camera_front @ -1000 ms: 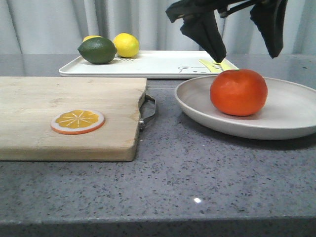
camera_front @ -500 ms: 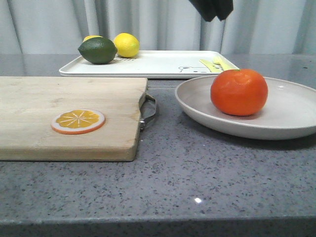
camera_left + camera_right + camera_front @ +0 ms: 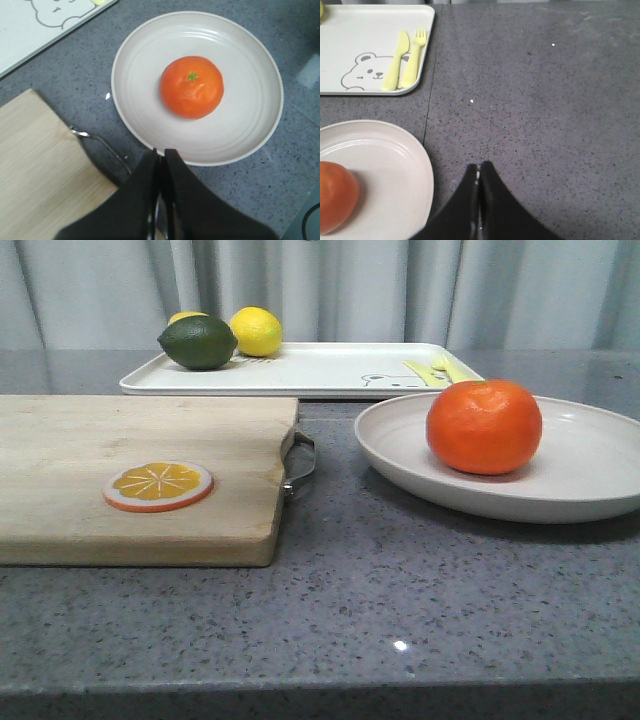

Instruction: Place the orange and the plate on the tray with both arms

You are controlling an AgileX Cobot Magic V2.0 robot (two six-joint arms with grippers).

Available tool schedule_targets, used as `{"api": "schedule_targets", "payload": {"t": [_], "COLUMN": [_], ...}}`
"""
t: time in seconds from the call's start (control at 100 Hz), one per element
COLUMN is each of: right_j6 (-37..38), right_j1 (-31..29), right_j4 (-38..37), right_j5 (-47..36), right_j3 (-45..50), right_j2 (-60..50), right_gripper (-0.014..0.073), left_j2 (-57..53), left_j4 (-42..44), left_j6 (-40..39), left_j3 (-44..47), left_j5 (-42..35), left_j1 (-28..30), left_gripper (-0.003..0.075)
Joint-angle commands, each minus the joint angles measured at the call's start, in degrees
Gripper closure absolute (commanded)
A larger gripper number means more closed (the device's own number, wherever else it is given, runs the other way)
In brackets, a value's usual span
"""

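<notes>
Front: glossy round orange (image 3: 484, 426) sat in the wide off-white plate (image 3: 590, 465) on the grey counter, just in front of the white rectangular tray (image 3: 330, 368); neither arm in frame.
Left wrist: black left gripper (image 3: 161, 156) closed, holding nothing, above the plate's rim beside the wooden cutting board (image 3: 35, 170).
Right wrist: right gripper (image 3: 478, 172) closed, empty, over bare counter beside the plate.
</notes>
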Motion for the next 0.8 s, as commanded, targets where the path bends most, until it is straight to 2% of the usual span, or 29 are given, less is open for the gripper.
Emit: {"api": "schedule_targets", "payload": {"t": [0.0, 0.1, 0.44, 0.63, 0.79], "right_j6": [-1.2, -1.3, -1.3, -1.3, -1.3], "right_j1": [1.2, 2.9, 4.7, 4.7, 4.7], "right_j4": [-0.8, -0.8, 2.8, 4.1, 6.2], "right_j5": [-0.8, 0.7, 10.8, 17.5, 19.7], "right_j3": [-4.3, -6.6, -14.9, -19.5, -22.4], "right_j2": [2.4, 4.8, 16.3, 23.5, 29.4], "right_gripper": [0.0632, 0.0575, 0.0216, 0.019, 0.019], "left_j2": [-6.8, -12.0, -29.8, -38.0, -42.3], "left_j4": [1.1, 1.1, 2.6, 2.6, 2.6], "left_j6": [-2.1, -2.9, -3.5, -3.5, -3.6], "left_j3": [3.9, 9.7, 27.4, 34.8, 38.0], "left_j5": [-6.2, -8.4, -15.4, -16.3, -16.9], "left_j1": [-0.3, -0.3, -0.3, -0.3, -0.3], "left_gripper": [0.0738, 0.0738, 0.0738, 0.0739, 0.0739]}}
